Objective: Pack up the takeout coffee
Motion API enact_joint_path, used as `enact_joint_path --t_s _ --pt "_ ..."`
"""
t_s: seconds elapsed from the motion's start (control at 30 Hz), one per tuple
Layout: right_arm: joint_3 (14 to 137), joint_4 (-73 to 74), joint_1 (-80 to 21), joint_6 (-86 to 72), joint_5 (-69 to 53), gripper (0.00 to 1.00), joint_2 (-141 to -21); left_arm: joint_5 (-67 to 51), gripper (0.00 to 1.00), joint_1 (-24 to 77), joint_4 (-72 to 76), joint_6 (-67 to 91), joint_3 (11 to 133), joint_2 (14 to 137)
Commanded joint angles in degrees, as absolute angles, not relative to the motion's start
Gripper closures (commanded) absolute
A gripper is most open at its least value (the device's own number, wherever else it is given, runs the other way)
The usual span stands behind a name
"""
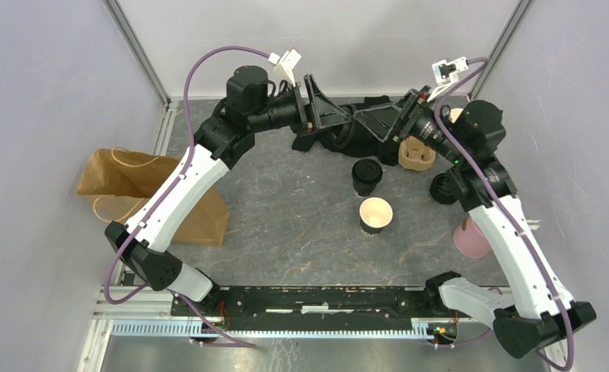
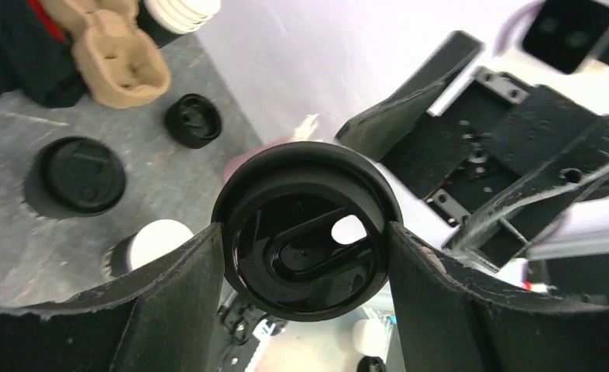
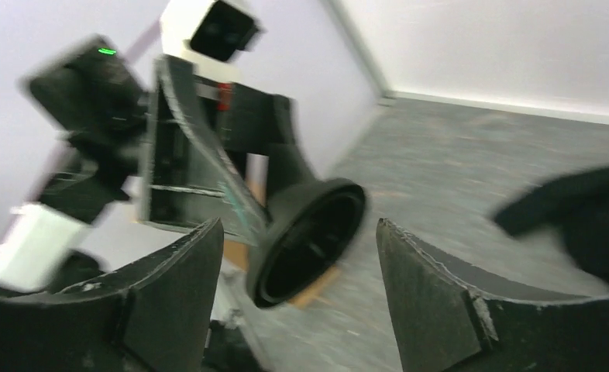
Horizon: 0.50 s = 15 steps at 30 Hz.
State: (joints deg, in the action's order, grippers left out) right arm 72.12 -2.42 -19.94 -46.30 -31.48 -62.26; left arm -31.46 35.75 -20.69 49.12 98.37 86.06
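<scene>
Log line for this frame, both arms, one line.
left fingers: shut on black lid, mid-air | right fingers: open, gripping nothing | lidded cup: upright on table | open cup: upright, no lid

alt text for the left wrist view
A black sip lid is held between the fingers of the left gripper, light showing through its sip hole. Behind it on the grey table are a capped black cup, an open cup and a pulp cup carrier.
</scene>
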Motion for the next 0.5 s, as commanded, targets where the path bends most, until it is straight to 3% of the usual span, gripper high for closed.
enact_joint_path --t_s 0.0,0.23,0.33,0.47 --pt "79.7 33.2 -19.1 -20.3 -18.0 0.18 -58.6 -24.8 0.32 36.7 -27.5 39.6 98.7 83.2" --pt "82.7 47.0 -19.1 -13.3 -4.7 0.08 -51.1 -12.2 0.34 48.3 -34.9 31.0 100.5 88.1" --pt "84.7 50.3 -19.2 -10.6 5.8 0.02 -47.0 -7.8 0.35 53.7 -37.0 28.0 100.7 91.6" --pt "88.0 50.4 -19.3 -5.5 20.7 0.02 -44.1 -3.6 0.36 58.9 -39.2 24.1 103.2 96.6"
